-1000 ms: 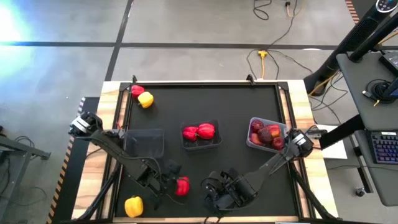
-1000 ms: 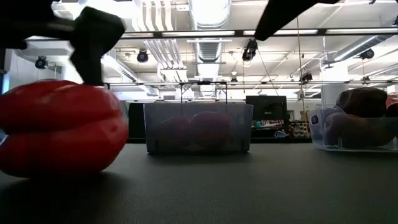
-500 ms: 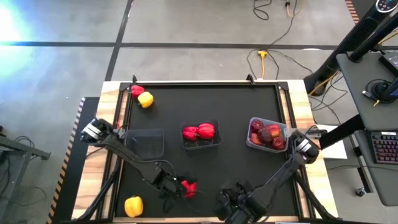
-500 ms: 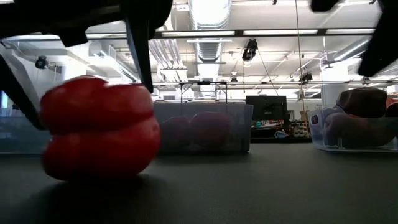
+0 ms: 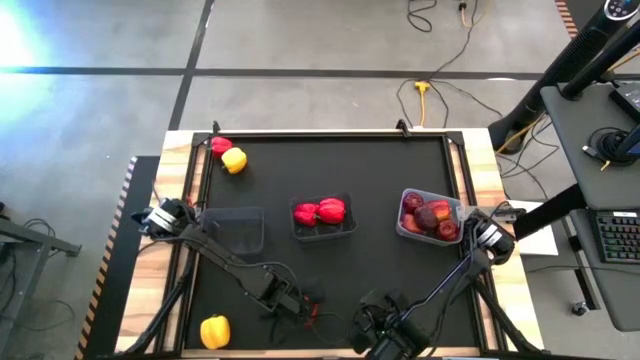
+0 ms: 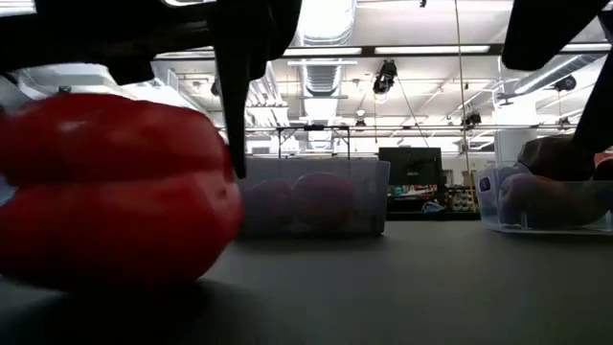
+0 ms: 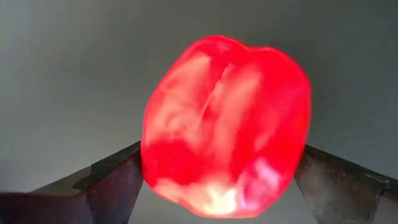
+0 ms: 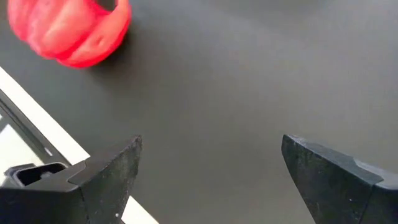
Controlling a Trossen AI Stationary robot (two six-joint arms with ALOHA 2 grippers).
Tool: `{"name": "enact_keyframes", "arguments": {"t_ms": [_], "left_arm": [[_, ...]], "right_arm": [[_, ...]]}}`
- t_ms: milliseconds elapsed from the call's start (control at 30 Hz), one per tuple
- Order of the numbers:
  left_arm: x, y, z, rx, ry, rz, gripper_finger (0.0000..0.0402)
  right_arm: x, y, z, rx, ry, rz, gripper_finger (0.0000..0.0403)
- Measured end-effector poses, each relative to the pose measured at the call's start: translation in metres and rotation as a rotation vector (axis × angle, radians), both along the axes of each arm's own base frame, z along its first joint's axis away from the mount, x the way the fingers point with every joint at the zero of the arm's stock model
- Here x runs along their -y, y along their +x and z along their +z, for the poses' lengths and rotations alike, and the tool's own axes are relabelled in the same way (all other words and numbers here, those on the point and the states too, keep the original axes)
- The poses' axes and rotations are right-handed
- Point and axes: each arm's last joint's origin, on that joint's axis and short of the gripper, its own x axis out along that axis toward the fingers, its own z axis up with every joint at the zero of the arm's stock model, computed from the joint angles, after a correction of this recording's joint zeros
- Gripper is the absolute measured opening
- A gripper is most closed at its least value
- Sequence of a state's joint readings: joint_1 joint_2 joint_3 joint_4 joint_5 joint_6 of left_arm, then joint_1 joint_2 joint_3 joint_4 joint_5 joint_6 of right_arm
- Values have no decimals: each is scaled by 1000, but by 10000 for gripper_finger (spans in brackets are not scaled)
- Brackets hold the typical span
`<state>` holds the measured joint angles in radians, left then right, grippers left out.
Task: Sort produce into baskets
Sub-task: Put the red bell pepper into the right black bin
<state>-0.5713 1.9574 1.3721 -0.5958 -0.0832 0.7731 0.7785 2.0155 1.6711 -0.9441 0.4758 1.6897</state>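
Here we see the left tool (image 5: 308,300) low at the near middle of the counter, its two dark fingers (image 7: 112,183) spread to either side of a glossy bright red pepper (image 7: 227,127); whether they press it we cannot tell, and from above the tool covers nearly all of that pepper. In the low view the same pepper fills the frame's left and is cut off by the edge. The right tool (image 5: 385,328) sits at the near edge just beside it, fingers (image 8: 106,177) wide apart over bare mat.

The counter (image 5: 400,165) is a black mat framed in pale wood, on a grey concrete floor with cables; beyond it lies a lit workshop with ceiling ducts.

A clear rectangular plastic tub (image 5: 325,232) at the centre holds two red peppers (image 5: 320,212). Another clear tub (image 5: 408,232) to the right holds dark maroon apples (image 5: 428,216). A third clear tub (image 5: 232,230) to the left looks empty. A yellow pepper (image 5: 214,330) lies at the near left, and a red and yellow pair (image 5: 228,153) touch at the far left corner.
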Motion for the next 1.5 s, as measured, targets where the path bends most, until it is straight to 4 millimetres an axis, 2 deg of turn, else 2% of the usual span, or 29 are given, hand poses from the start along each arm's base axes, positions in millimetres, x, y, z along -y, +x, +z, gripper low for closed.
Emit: {"name": "enact_keyframes", "arguments": {"t_ms": [233, 367, 533, 633, 733, 833, 1033, 1333, 1500], "left_arm": [[2, 1, -1, -28, -39, 25, 321], [0, -2, 2, -97, -46, 139, 287], [-3, -7, 6, -181, -55, 326, 279], [-9, -12, 9, -226, -20, 364, 279], [-27, -15, 17, -273, 39, 376, 279], [-53, -12, 37, -237, 31, 460, 278], [-104, 0, 78, -89, -148, 718, 278], [-177, 11, 144, 128, -385, 1082, 277], [-203, 18, 154, 188, -429, 1170, 277]], "right_arm": [[2, 0, -2, 24, -41, -1, 377], [2, 0, -2, 25, -46, -4, 377], [5, -3, -9, 18, -45, -38, 377], [5, -3, -15, 28, -27, -64, 377], [4, -3, -17, 39, -13, -63, 377], [3, -3, -17, 42, -14, -53, 377], [4, -3, -17, 43, -28, -45, 377], [8, 0, -15, 138, -98, -99, 377], [13, 5, -15, 136, -101, -112, 377]]}}
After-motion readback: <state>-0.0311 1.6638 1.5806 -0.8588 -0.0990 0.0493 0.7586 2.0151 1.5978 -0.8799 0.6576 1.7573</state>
